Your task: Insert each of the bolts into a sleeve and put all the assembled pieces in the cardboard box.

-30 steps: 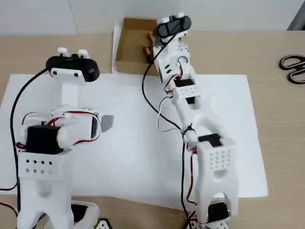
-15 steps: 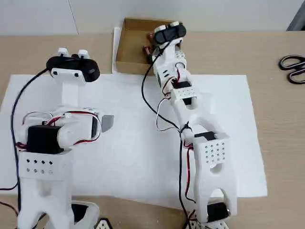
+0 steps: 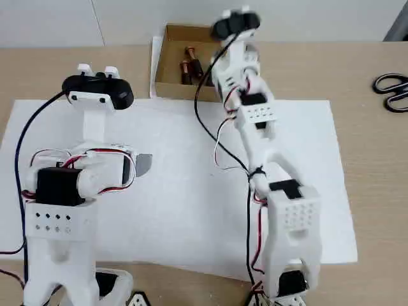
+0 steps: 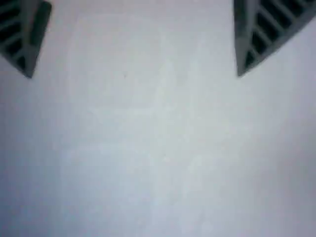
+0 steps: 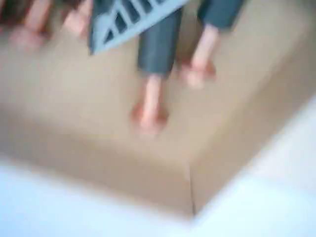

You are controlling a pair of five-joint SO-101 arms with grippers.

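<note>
The left end effector (image 4: 133, 74) hangs released, jaws wide over the white sheet (image 3: 178, 191), out of harm's way. The assembled pieces (image 3: 189, 64) lie inside the cardboard box (image 3: 164, 70). The right end effector (image 5: 129, 22) hovers low over them (released or clenched, I cannot tell); I'd guess a careless pull-back could catch the light box's wall, shove it, or knock a bolt (image 5: 148, 106) out of its sleeve (image 5: 157, 47).

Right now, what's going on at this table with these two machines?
Two robot arms have the job of fitting bolts into sleeves and boxing them. The right arm is stretched out at the cardboard box, where several assembled pieces lie on its floor. The left tool hangs open over the white sheet, holding nothing.
</note>
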